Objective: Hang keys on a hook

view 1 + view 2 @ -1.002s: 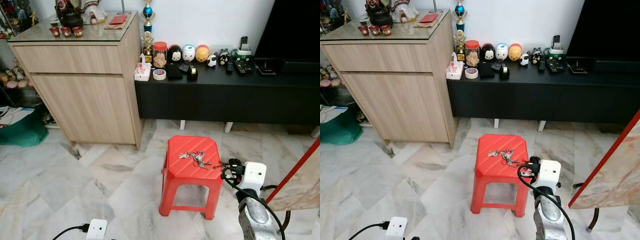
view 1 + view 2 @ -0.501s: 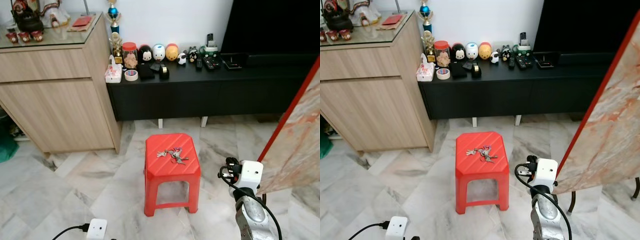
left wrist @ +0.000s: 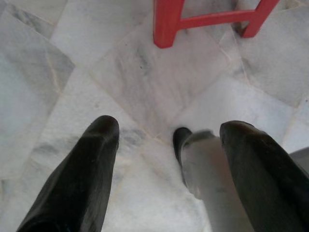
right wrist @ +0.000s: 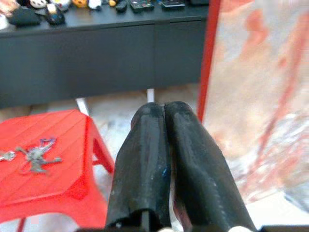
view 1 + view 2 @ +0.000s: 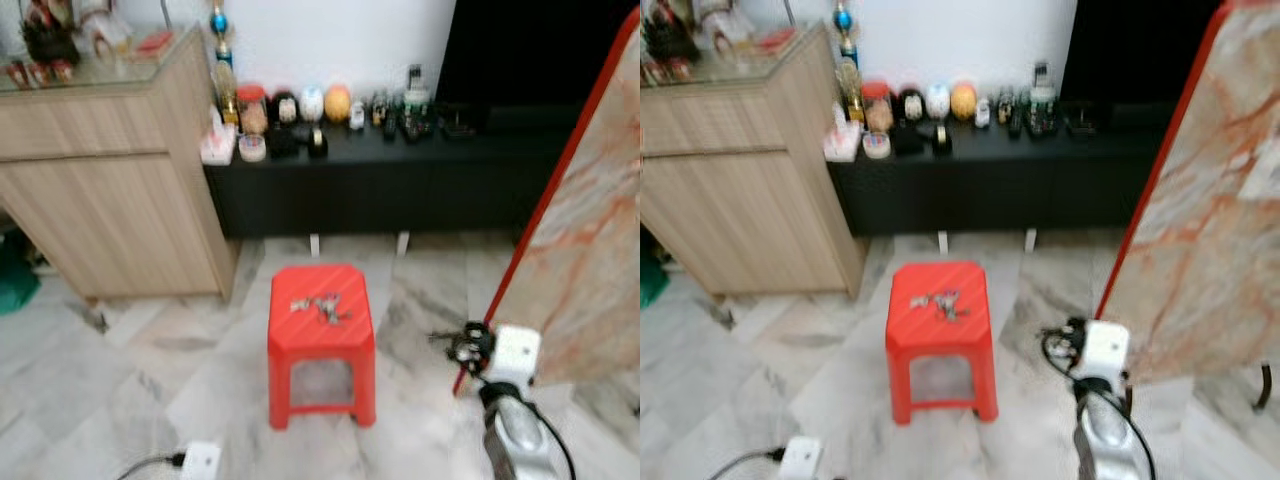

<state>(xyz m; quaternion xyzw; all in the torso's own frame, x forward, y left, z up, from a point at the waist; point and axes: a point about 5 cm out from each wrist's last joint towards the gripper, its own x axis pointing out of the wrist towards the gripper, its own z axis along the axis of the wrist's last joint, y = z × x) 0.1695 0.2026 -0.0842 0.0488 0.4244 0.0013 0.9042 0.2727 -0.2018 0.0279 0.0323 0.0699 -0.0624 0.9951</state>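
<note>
Keys lay loose on the red stool, well apart from my right gripper, its fingers pressed together and empty. My left gripper hung apart over the floor. With the view blurred, I risked misjudging my reach and knocking them off.

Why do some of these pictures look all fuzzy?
Both eye views are smeared by motion blur, so the keys on the red stool and the toys on the black cabinet look soft. The left wrist view is sharp on the floor but blurry between its fingers. The right wrist view is blurred too beyond its fingers, pressed together.
</note>
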